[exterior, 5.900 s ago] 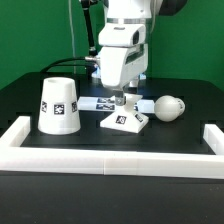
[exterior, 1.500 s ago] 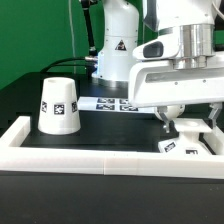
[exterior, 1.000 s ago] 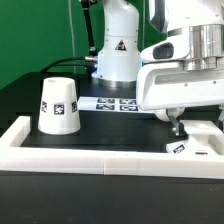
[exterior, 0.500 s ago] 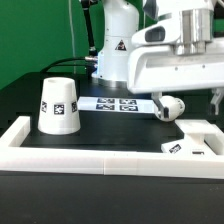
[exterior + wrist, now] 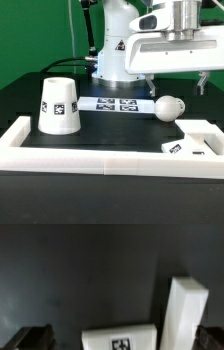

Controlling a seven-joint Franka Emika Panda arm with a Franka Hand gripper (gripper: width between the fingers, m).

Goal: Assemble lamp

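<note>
The white lamp base (image 5: 196,140) lies in the front corner at the exterior view's right, against the white rail. In the wrist view the base (image 5: 120,336) shows its tag, between and below the spread fingertips. The white bulb (image 5: 167,108) lies on the table behind the base. The white lampshade (image 5: 58,105) stands at the exterior view's left. My gripper (image 5: 180,82) is open and empty, raised well above the base and bulb. In the wrist view the gripper (image 5: 122,339) has its jaws wide apart.
A white rail (image 5: 100,165) borders the front and sides of the black table; it also shows in the wrist view (image 5: 188,308) beside the base. The marker board (image 5: 115,103) lies flat behind the middle, at the foot of the arm.
The gripper carried the lamp base from the table's middle to the front corner at the exterior view's right, let it go, and rose. The bulb is uncovered now.
</note>
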